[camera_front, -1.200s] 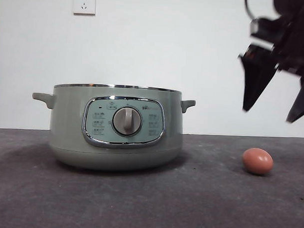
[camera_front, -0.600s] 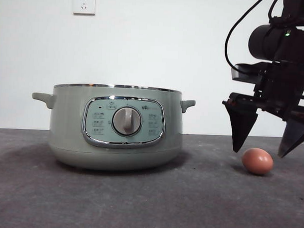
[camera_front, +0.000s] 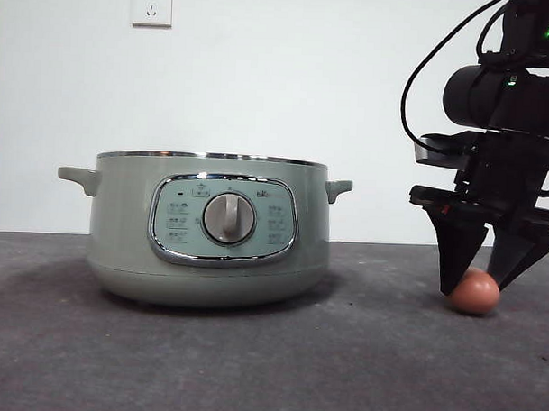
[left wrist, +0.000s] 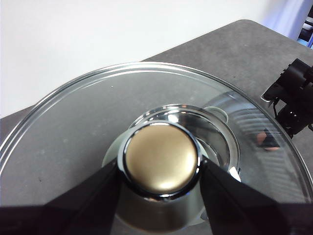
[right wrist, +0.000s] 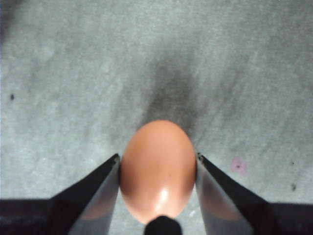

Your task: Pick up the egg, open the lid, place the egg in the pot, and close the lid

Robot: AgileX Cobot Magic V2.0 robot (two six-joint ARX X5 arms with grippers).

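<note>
down on the table, right end effector (right wrist: 157,196) clamps the egg (right wrist: 157,169); left end effector (left wrist: 160,171) grips the lid (left wrist: 73,117) knob.

Right gripper (camera_front: 478,283) straddles the egg (camera_front: 474,293) on the table (camera_front: 251,358), beside the pot (camera_front: 209,230)

Egg (camera_front: 475,293): in the front view we see most of it; the right gripper (camera_front: 482,267) covers only its upper edges.

Lid (left wrist: 88,122): in the left wrist view the frame crops its rim on both sides and near the camera.

Pot (camera_front: 210,228): we find its panel markings too small to read, and its inside is out of sight from this low angle.

Right arm: its upper part is cropped at the front view's top right corner.
</note>
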